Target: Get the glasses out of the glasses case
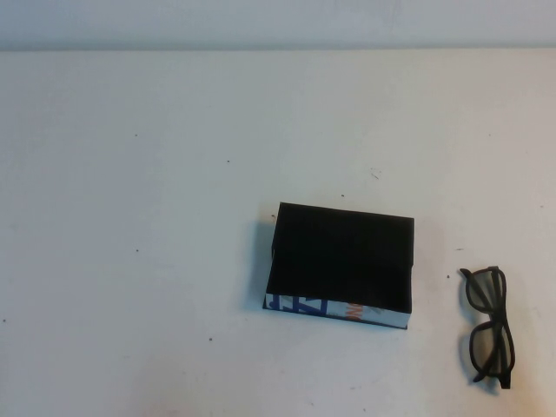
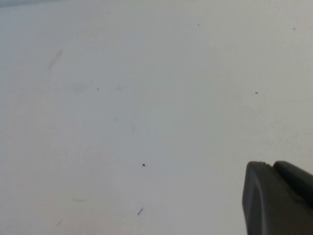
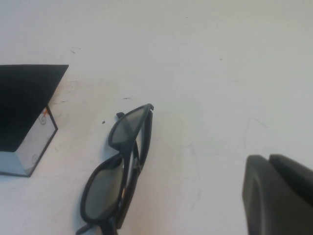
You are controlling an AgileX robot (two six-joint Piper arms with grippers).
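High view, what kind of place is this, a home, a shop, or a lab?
Probably a lab test bench: a bare white table, only the glasses case and the glasses beside it, and the left gripper and right gripper hovering above.

The counter [image 1: 156, 174] is plain white with a few tiny dark specks. The glasses case [image 1: 340, 261] is black all over the inside, and its white front side has blue and orange lettering. The glasses [image 1: 489, 326] have a dark brown-black frame, and the lenses look greyish. Both wrist cams catch a bit of dark grey pincer: left pincer [image 2: 278, 198], right pincer [image 3: 279, 195].
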